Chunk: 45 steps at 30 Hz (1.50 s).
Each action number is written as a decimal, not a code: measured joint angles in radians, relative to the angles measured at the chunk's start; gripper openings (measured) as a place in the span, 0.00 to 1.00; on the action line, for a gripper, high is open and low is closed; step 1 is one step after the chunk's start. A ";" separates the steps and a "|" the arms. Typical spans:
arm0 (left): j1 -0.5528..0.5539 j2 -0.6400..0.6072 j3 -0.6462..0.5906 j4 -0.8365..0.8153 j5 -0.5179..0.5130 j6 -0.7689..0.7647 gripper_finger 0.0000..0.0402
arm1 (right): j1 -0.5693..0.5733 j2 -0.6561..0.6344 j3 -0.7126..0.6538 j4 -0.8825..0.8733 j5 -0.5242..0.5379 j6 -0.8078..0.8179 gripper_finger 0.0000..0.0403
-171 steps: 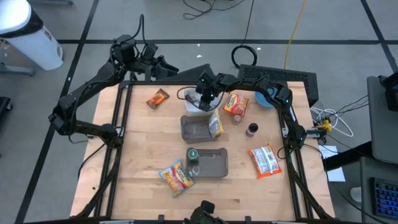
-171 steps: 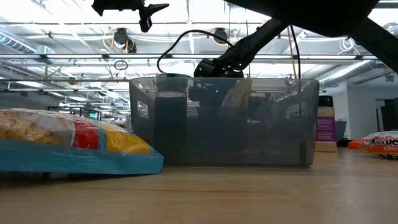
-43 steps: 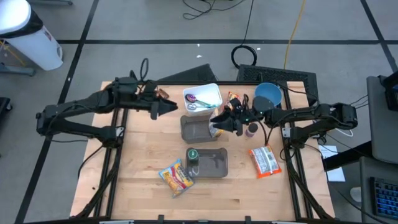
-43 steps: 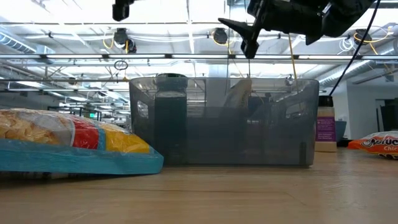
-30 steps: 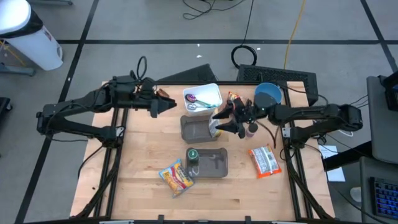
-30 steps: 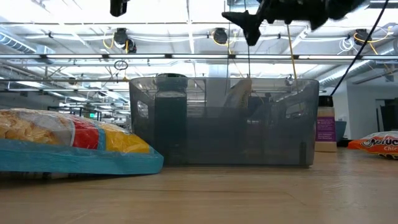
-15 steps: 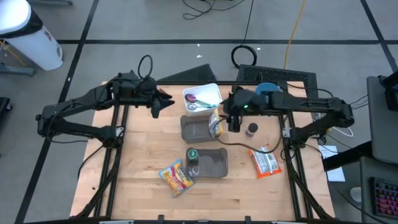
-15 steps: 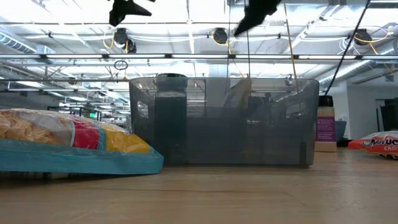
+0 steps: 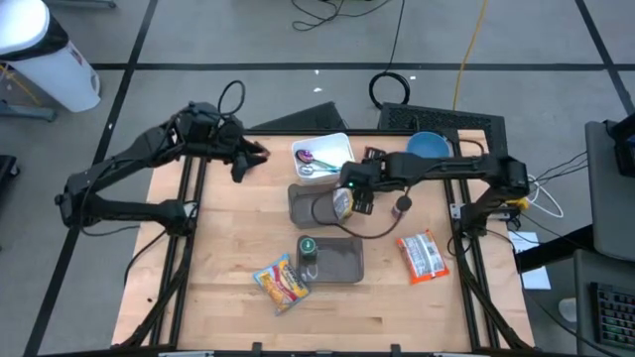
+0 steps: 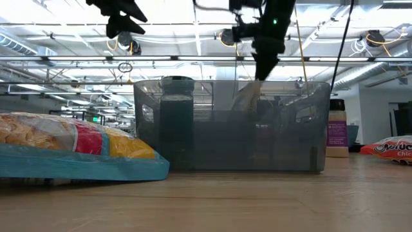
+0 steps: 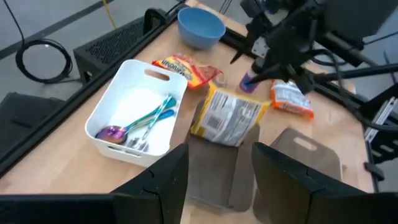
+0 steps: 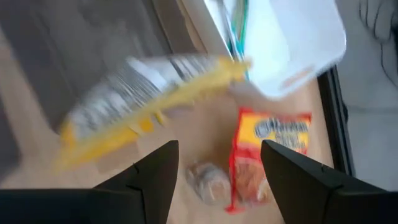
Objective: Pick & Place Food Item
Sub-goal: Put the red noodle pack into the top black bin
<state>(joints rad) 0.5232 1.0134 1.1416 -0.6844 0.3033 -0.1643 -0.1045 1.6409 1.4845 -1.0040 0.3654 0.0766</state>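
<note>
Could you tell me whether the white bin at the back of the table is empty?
No, the white bin holds several pieces of cutlery, among them a purple spoon, as the left wrist view shows.

Right gripper (image 9: 359,201) swung over yellow packet (image 9: 342,203), left gripper (image 9: 241,165) lowered

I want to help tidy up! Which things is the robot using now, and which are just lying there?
Using: right gripper, open, above the yellow food packet at the grey plastic bin.
Lying about: white tub of spoons, blue bowl, small purple-labelled bottle, red snack packet; left gripper waiting above the far-left corner.
</note>
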 joint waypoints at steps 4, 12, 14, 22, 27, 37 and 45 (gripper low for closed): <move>0.032 0.000 0.000 -0.032 0.019 0.033 0.46 | -0.035 0.029 -0.001 -0.045 0.001 0.027 0.55; 0.064 0.000 0.000 -0.048 0.068 0.052 0.46 | -0.096 0.038 -0.077 -0.046 0.001 0.046 0.55; 0.064 0.000 0.000 -0.049 0.071 0.052 0.46 | -0.104 0.039 -0.108 -0.046 0.000 0.045 0.55; 0.065 0.000 0.000 -0.049 0.071 0.031 0.46 | -0.112 0.039 -0.214 0.018 0.000 0.051 0.55; 0.065 0.000 0.000 -0.049 0.070 0.014 0.46 | -0.113 0.039 -0.274 0.084 0.004 0.069 0.53; 0.065 0.000 0.000 -0.049 0.070 -0.021 0.46 | -0.161 0.039 -0.325 0.154 0.030 0.121 0.47; 0.065 0.000 0.000 -0.048 0.070 -0.022 0.46 | -0.187 0.039 -0.325 0.190 0.027 0.121 0.34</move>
<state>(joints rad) 0.5880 1.0130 1.1416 -0.7326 0.3733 -0.1867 -0.2920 1.6798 1.1591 -0.8143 0.3927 0.1976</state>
